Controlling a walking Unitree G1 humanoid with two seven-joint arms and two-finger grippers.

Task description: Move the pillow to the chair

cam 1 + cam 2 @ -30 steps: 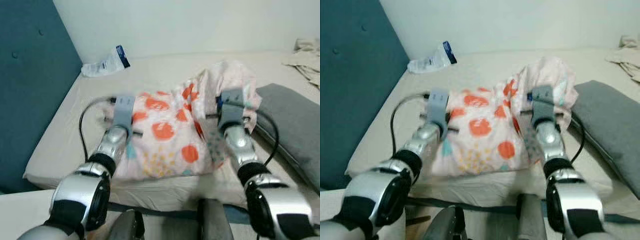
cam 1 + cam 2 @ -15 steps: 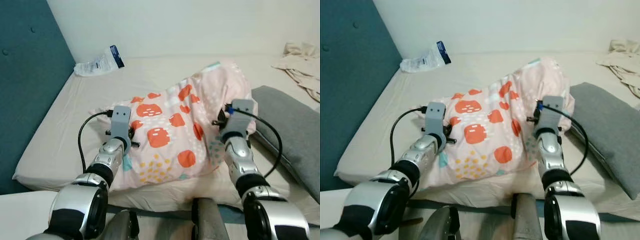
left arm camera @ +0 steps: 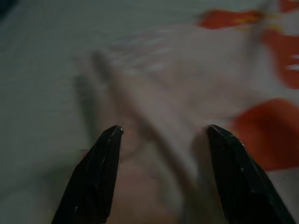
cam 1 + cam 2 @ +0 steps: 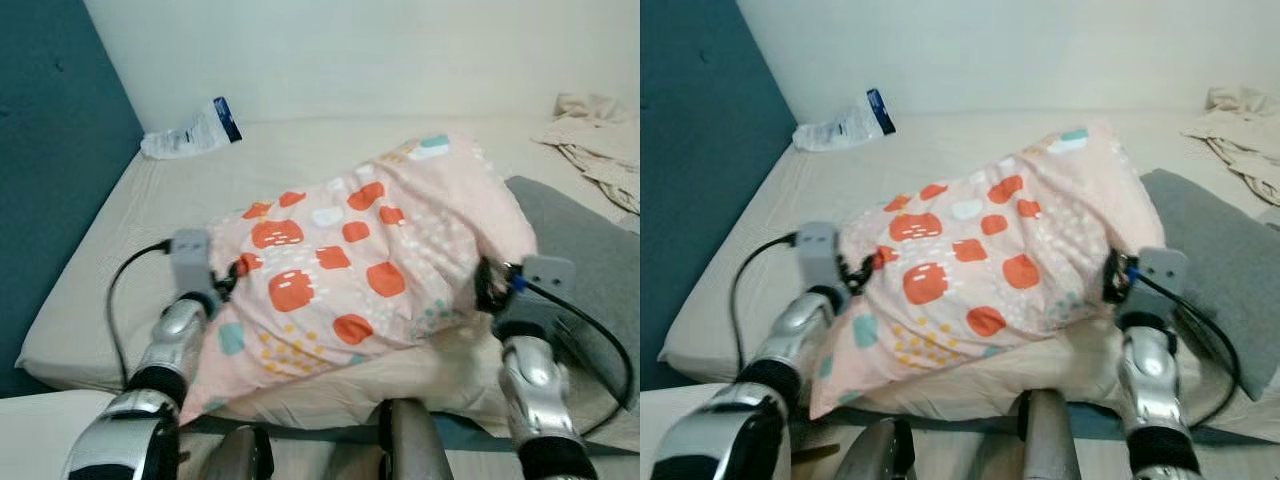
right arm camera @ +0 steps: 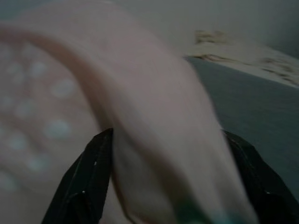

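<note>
Since a second ago both arms have swung wider apart, so the pillow [image 4: 370, 265] is pinched end to end, mid-frame over the bed [image 4: 90, 290]. Left gripper [image 3: 163, 133] sits on its left edge, fingers fairly wide with fabric between; right gripper [image 5: 168, 140] likewise on the right end. I'd keep both grips even while lifting. The upper-left packet [image 4: 190, 128] has unreadable print.

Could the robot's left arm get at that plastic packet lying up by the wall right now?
Probably not. The left gripper has its fingers around an edge of the pillow, and the plastic packet lies far across the bed near the wall.
</note>
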